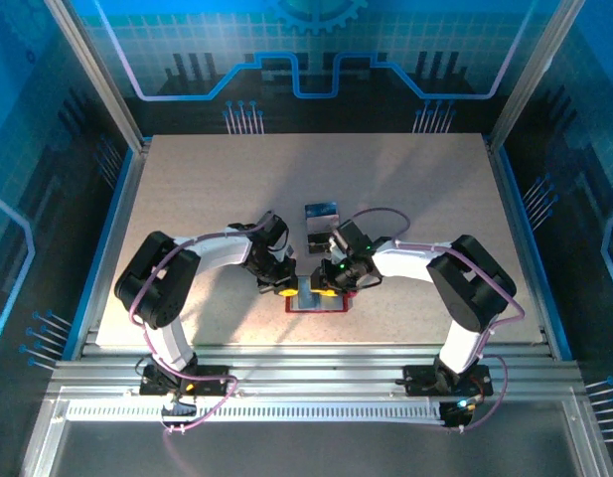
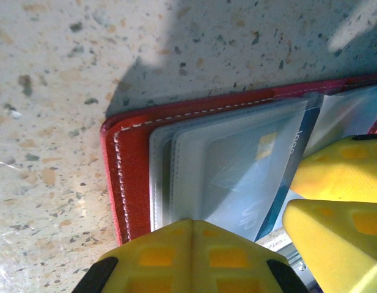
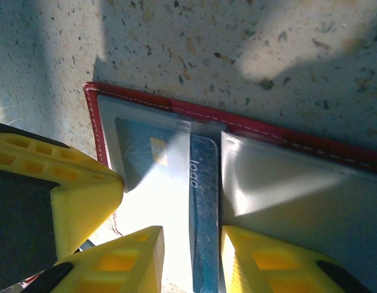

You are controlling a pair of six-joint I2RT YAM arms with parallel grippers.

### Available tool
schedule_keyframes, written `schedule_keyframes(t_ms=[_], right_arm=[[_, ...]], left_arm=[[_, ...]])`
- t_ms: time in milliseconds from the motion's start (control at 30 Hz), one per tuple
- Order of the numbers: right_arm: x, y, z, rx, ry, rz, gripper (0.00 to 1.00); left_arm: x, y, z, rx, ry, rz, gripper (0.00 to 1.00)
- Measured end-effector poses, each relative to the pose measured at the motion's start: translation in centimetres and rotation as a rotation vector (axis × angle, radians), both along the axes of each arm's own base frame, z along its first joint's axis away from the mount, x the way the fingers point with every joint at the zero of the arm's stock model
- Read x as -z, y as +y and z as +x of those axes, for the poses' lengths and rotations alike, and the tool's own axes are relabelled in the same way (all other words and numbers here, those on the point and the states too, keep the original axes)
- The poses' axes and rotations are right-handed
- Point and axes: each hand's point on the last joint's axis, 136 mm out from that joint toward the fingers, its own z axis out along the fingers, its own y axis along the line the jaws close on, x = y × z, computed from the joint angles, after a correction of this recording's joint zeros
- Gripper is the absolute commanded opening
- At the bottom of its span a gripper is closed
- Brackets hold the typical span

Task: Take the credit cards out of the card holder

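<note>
**A:** From above, what did you count?

**B:** Two arms, two tools, one card holder (image 1: 321,308) and one small tray (image 1: 321,213). The holder lay open on the tabletop (image 1: 187,199), at 6 o'clock from its centre, close to the front edge. The tray sat at 12 o'clock from the holder, apart from it. Its contents were too small to make out.

**A:** And the pose?

**B:** The left arm (image 1: 212,248) and right arm (image 1: 415,260) both bent inward, wrists tipped down. The left tool (image 1: 283,290) was at the holder's 9 o'clock end. The right tool (image 1: 330,291) was over the holder's middle, just beside the left one.

**A:** The left wrist camera?

**B:** It showed one red cover with white stitching, and pale sleeves (image 2: 176,165) whose number was unclear. One blue card (image 2: 295,159) with a gold chip lay under them. The left tool sat at 6 o'clock, fingers pressed together, tips pinching the sleeves' edge. Two yellow fingers (image 2: 344,174) of the right tool showed at 4 o'clock.

**A:** The right wrist camera?

**B:** Again one blue card, its chip end under a sleeve and a bare strip running toward 6 o'clock. The right tool stood partly open, one finger on each side of that strip, with nothing visibly clamped. The left tool's finger (image 3: 84,195) sat at 8 o'clock.
</note>
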Motion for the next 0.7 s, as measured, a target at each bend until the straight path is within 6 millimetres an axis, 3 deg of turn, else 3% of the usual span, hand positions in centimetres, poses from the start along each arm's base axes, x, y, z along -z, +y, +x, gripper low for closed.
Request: schedule_keyframes(t_ms=[700], right_arm=[[0.00,0.34,0.04,0.050,0.026,0.208,0.25]], left_arm=[[0.04,0.01,-0.02,0.000,0.000,-0.001,0.00]])
